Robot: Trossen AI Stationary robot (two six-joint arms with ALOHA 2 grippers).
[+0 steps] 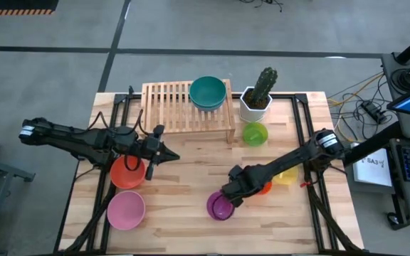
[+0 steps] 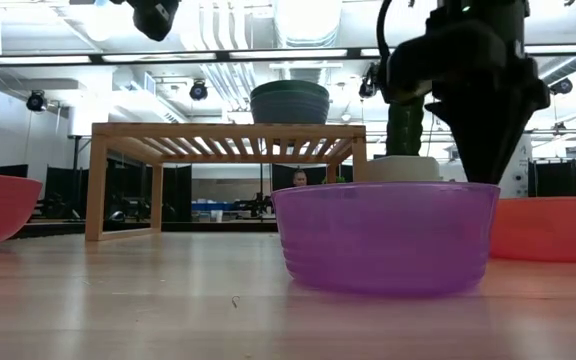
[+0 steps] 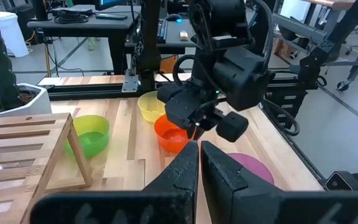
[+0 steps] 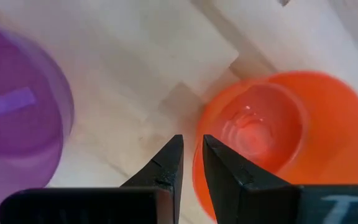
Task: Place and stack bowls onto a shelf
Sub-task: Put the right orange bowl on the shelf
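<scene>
The shelf (image 1: pixel 176 107) stands at the table's far side, and a teal bowl (image 1: pixel 208 92) rests in a blue one on its slats at the right end. On the table sit the red-orange bowl (image 1: pixel 127 173), pink bowl (image 1: pixel 125 210), purple bowl (image 1: pixel 219 207), orange bowl (image 4: pixel 278 137), yellow bowl (image 1: pixel 287 176) and lime green bowl (image 1: pixel 255 133). My right gripper (image 4: pixel 191 146) is slightly open and points down over the gap between the purple bowl (image 4: pixel 11 118) and the orange bowl's rim. My left gripper (image 1: pixel 171 156) is shut and hovers right of the red-orange bowl. A blue bowl shows under the teal bowl.
A white hexagonal cactus pot (image 1: pixel 256 103) stands right of the shelf, just behind the lime green bowl. Bare wood lies in the table's middle (image 1: pixel 191 171) between the two arms. Black frame rails run along the left and right table edges.
</scene>
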